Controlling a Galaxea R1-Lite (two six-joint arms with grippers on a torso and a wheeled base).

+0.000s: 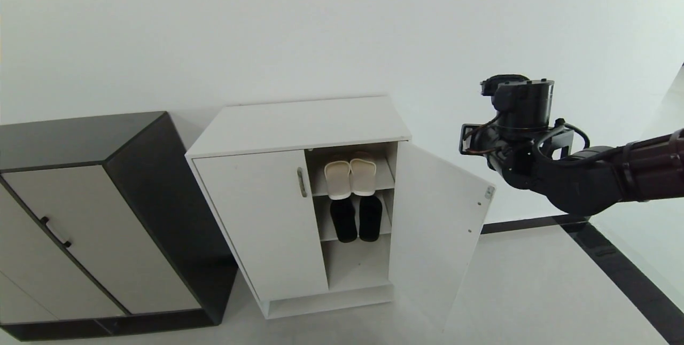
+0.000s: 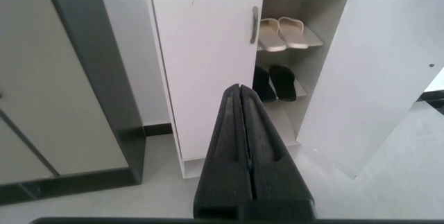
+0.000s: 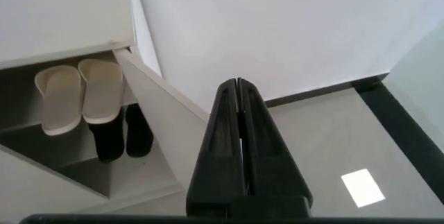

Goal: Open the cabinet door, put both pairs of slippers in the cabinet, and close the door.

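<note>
Cabinet point(image 1: 299, 123), white: rt door point(image 1: 435, 227) swung open, lt door point(image 1: 262, 217) shut. Cream slippers point(image 1: 350, 177) on top shelf, black slippers point(image 1: 356, 218) on shelf below. Lt hand point(image 2: 239, 92), rt hand point(image 3: 238, 85): fingers pressed together, empty, clear of cabinet. Dark cabinet point(image 1: 80, 142) just beside, lt.
</note>
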